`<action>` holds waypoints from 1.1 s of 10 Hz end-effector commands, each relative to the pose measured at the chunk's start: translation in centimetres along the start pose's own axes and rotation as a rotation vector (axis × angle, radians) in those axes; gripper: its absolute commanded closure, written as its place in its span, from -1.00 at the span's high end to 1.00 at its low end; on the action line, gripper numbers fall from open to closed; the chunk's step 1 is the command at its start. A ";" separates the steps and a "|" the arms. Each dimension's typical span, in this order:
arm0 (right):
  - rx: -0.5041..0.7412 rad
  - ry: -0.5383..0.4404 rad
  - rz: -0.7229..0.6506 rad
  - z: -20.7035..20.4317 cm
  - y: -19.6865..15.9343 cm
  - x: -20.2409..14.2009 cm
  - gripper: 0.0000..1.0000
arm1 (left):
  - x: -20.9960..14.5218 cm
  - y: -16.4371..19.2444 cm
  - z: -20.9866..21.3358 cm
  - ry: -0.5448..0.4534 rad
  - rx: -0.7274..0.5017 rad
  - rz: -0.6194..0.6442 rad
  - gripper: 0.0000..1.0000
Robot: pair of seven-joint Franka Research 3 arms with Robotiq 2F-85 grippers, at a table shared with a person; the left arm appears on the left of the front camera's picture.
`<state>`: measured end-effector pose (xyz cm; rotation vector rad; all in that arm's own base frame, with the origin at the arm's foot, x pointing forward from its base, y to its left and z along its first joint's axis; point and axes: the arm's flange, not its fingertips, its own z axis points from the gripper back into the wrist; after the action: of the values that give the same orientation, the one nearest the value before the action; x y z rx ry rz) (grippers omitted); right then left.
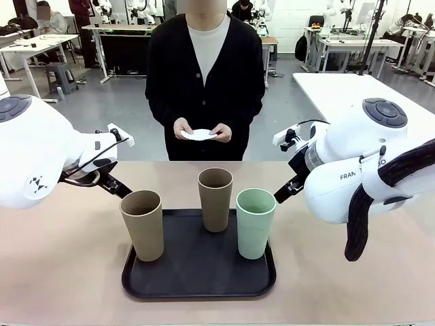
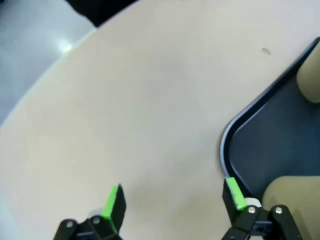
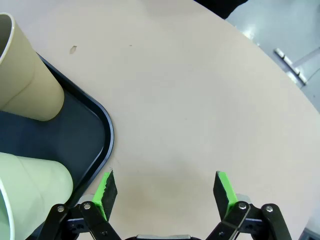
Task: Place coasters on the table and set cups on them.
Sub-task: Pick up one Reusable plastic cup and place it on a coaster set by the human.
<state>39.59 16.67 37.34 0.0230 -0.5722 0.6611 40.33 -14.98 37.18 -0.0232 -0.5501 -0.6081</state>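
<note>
Spanning the front view, the table (image 1: 61, 272) is seen with its beige-pink top bare around the things set on it. At its far side a person (image 1: 204, 75) in a dark cardigan is stood. The left arm (image 1: 34, 156) and the right arm (image 1: 353, 170) are held low over the table, one at either side of a black tray (image 1: 197, 285) that is set near the robot's edge. On the tray three cups are stood upright and apart: a tan cup (image 1: 143, 224) at its left, a second tan cup (image 1: 215, 199) farther back in the middle, and a mint green cup (image 1: 255, 223) at its right. The left gripper (image 2: 174, 197) is held wide apart over bare table, just beside a tray corner, with nothing between its green pads. The right gripper (image 3: 165, 186) is likewise spread wide and empty beside the tray's other side. The coasters (image 1: 199, 134) (how many cannot be told) are held above the table between the person's right hand (image 1: 182, 129) and left hand (image 1: 222, 132).
</note>
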 end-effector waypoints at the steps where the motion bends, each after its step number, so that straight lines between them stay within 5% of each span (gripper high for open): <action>1: 0.000 0.000 0.000 0.0 0.0 0.0 1.00 | 0.0 0.0 0.0 0.000 0.000 0.000 1.00; 4: -0.082 -0.020 0.034 9.4 2.5 1.7 1.00 | 1.3 -1.1 11.5 -0.097 0.022 -0.124 1.00; 5: -0.096 -0.013 0.051 12.9 3.6 1.6 1.00 | 1.1 -1.6 14.6 -0.072 0.031 -0.152 1.00; 7: -0.100 0.157 0.025 18.2 5.2 -1.0 1.00 | -1.5 -2.9 18.9 0.048 -0.028 -0.182 1.00; 11: -0.035 0.348 -0.072 18.6 7.2 -7.4 1.00 | -7.4 -4.6 20.9 0.173 -0.086 -0.160 1.00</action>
<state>22.51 15.62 51.88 -0.1475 -0.2684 0.6164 24.76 -12.28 54.29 0.0100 -0.3731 -0.8150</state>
